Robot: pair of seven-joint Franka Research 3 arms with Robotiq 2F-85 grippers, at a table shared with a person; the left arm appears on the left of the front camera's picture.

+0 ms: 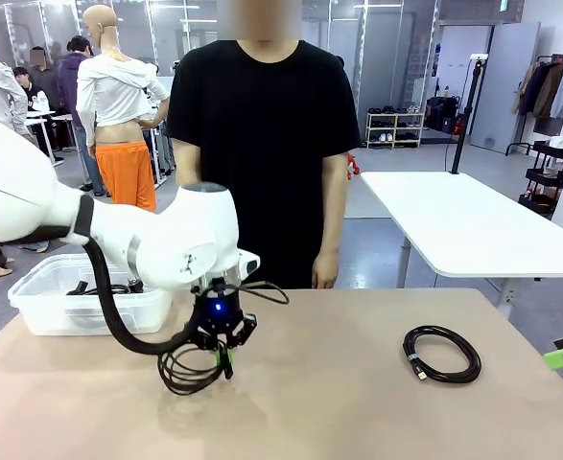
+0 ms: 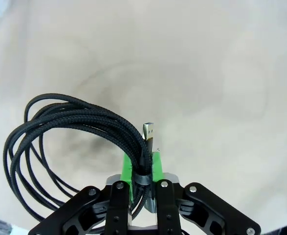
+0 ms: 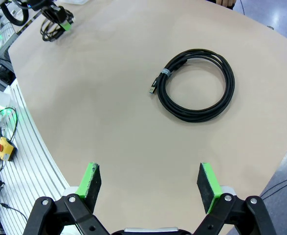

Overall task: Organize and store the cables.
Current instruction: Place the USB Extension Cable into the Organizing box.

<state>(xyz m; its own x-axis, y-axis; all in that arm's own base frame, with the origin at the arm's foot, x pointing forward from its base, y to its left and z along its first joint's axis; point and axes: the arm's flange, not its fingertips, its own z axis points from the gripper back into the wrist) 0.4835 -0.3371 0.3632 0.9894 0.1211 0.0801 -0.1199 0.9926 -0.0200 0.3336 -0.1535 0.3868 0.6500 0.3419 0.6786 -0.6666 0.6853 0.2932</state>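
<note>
Black cable coil (image 3: 229, 85) amid open tabletop (image 3: 109, 122)

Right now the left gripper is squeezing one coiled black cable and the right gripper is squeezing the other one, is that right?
No. The left gripper is shut on one coiled black cable, but the right gripper is open and empty; the other cable lies on the table, as the right wrist view shows.

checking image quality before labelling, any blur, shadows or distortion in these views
front view: even light, sharp, faint shadow on the table under the held cable; left wrist view: cable crisp in the left gripper, table behind soft; right wrist view: wide-angle bends the table edge, loose cable sharp
</note>
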